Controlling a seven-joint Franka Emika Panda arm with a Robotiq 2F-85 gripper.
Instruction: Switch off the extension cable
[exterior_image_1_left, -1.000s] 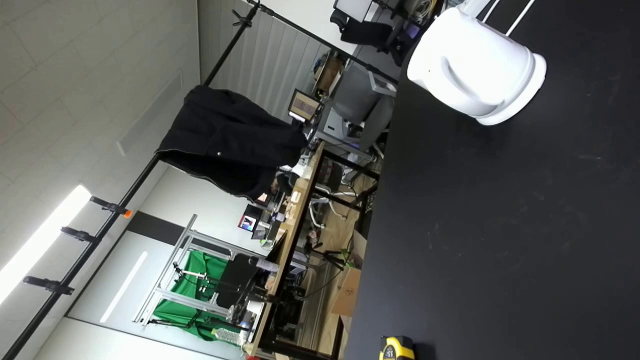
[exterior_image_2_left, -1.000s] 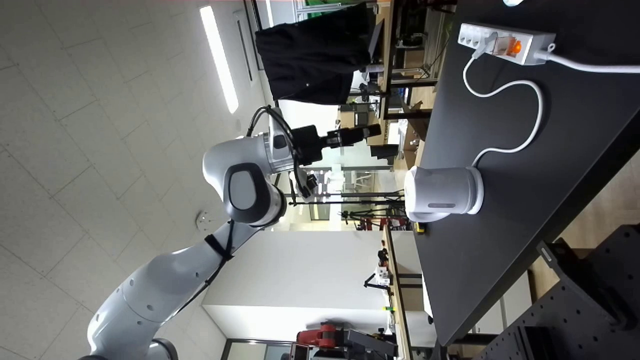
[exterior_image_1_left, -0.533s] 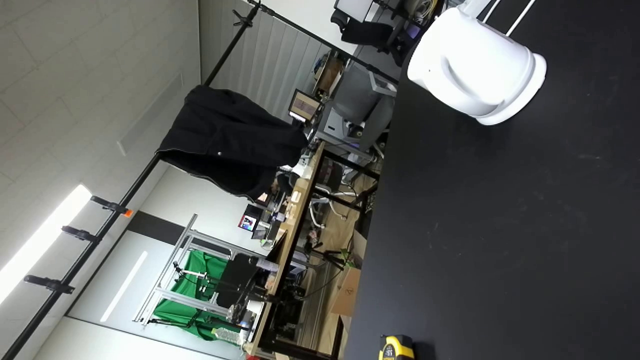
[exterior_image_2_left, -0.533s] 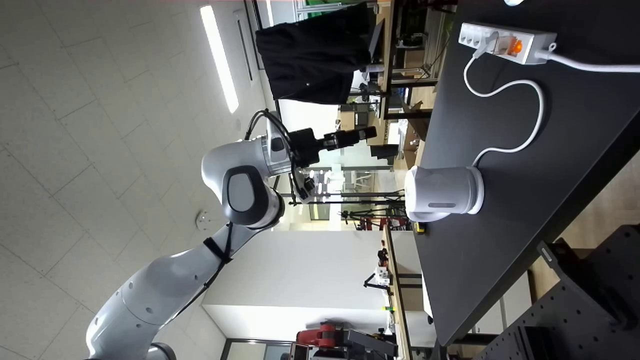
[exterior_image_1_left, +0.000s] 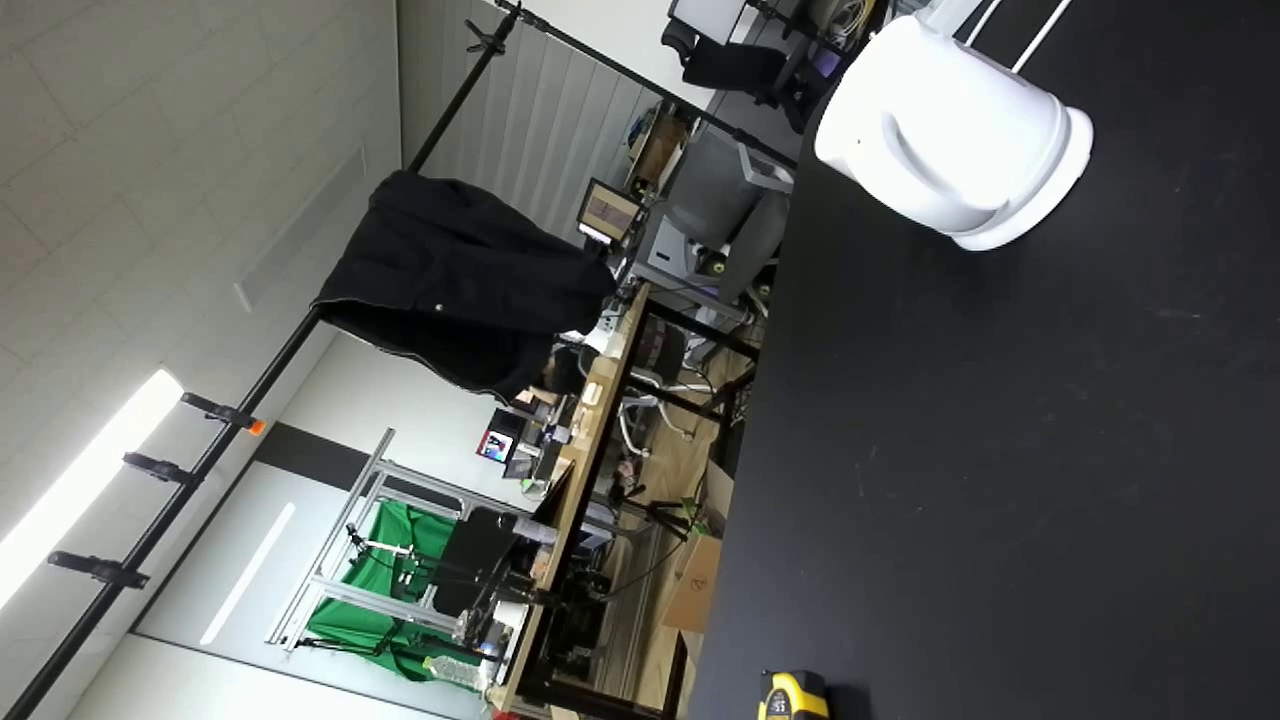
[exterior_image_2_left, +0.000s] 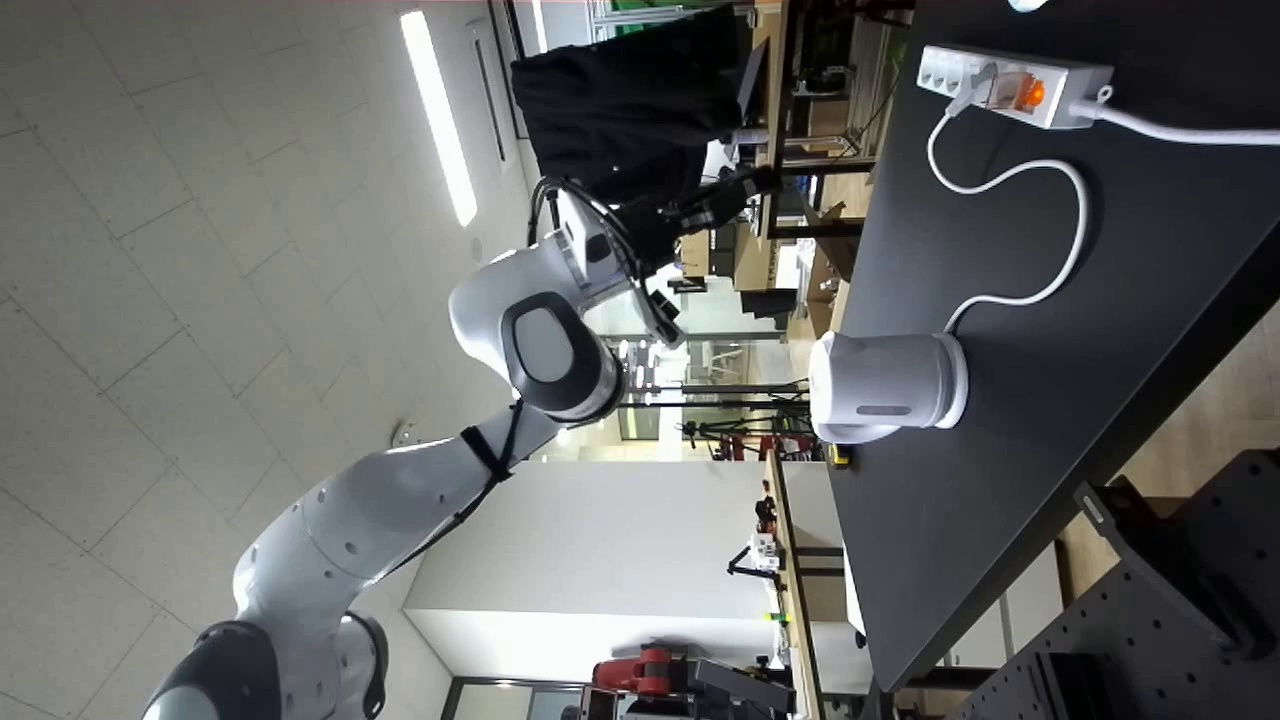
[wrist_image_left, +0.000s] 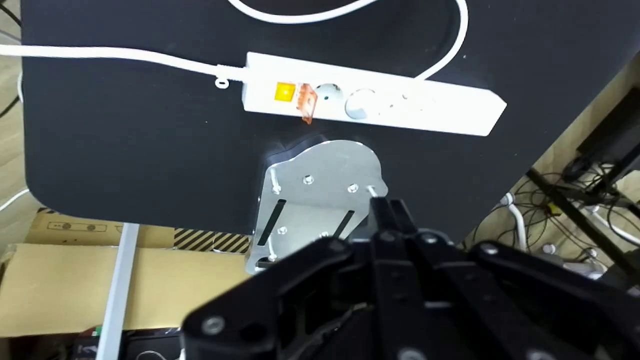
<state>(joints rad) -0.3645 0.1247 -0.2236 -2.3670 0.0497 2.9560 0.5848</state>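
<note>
The white extension cable (exterior_image_2_left: 1060, 95) lies on the black table (exterior_image_2_left: 990, 240) in an exterior view. It also shows in the wrist view (wrist_image_left: 400, 100), where its switch (wrist_image_left: 285, 92) glows yellow. The switch shows lit orange in an exterior view (exterior_image_2_left: 1033, 94). An orange transparent flap (wrist_image_left: 307, 102) stands open beside the switch. A white plug sits in one of its sockets. My gripper (wrist_image_left: 392, 212) is shut and empty, its fingertips together. In an exterior view the gripper (exterior_image_2_left: 765, 182) is in the air, well apart from the extension cable. It is out of view in an exterior view.
A white kettle (exterior_image_2_left: 885, 385) stands on the table, also in an exterior view (exterior_image_1_left: 950, 130). Its white cord (exterior_image_2_left: 1080, 220) curves to the extension cable. A yellow tape measure (exterior_image_1_left: 793, 697) lies near the table edge. A metal bracket (wrist_image_left: 325, 200) shows between gripper and extension cable in the wrist view.
In an exterior view, the arm and gripper have moved up and right in the picture, towards the extension cable's end of the table. The extension cable and kettle have not moved.
</note>
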